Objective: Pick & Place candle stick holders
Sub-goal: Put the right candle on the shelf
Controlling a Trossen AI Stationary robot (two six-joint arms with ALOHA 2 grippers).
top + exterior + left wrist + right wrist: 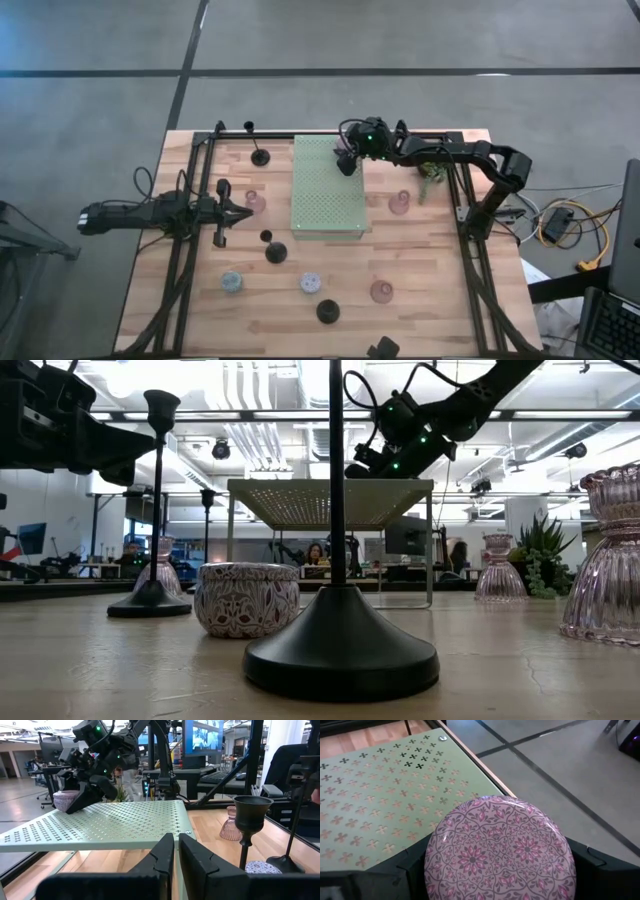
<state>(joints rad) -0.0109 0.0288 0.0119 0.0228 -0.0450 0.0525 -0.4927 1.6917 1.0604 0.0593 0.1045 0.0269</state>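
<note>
No writing, label, brand, number or sign can be read on anything on the table or behind it.

Table (420, 300) pale wood planks, matt, visible grain. Mat (327, 190) pale green perforated sheet, smooth painted-metal look. Black holder (340, 645) matt, smooth, looks like metal. Pink holder (606, 560) ribbed translucent glass, glossy. Lilac holder (500, 852) smooth lid, printed floral pattern, slight sheen. Floor (100, 100) grey, smooth concrete look.

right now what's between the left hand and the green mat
In the high view, one pink glass holder stands between the shut left hand and the green mat.
</note>
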